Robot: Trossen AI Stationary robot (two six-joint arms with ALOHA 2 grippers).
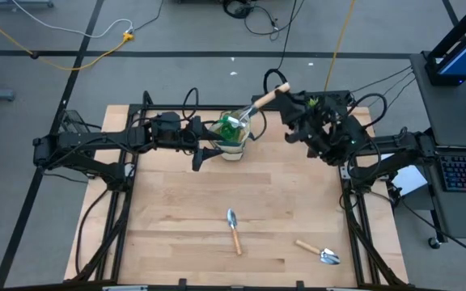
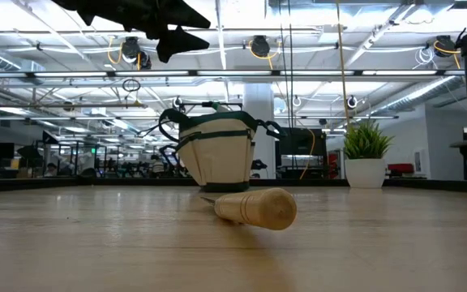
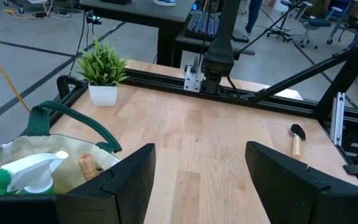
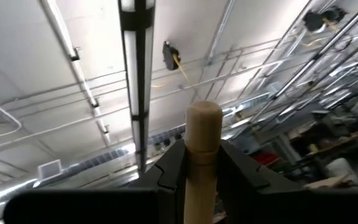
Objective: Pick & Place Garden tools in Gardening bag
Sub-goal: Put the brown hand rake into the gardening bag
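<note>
At the table's far edge, near the middle: gardening bag [image 1: 233, 137], beige with a dark green band, standing upright, mouth open. Inside it, a green spray bottle [image 1: 230, 127] with its white trigger head showing, plus one wooden handle end [image 3: 87, 165] beside the bottle. Just beside the bag on its left, left gripper [image 1: 203, 153], fingers spread wide and holding nothing, hovering at the bag's rim. Above the bag's far right corner, right gripper [image 1: 291, 103], fingers narrowed and clamped on a wooden-handled tool [image 1: 265, 99], held slanting, handle end poking out beyond the fingers, metal end reaching down toward the bag's mouth. On the near half of the boards, well apart from the bag, two more loose tools: one trowel [image 1: 234, 228] near the middle, blade toward the bag, and a second trowel [image 1: 319, 251] toward the near right corner. Counted: three wooden-handled tools outside the bag, one bottle and one handle within. Behind the right gripper at the far edge, small potted plant [image 2: 366, 156] in a white pot, clear of the bag.
</note>
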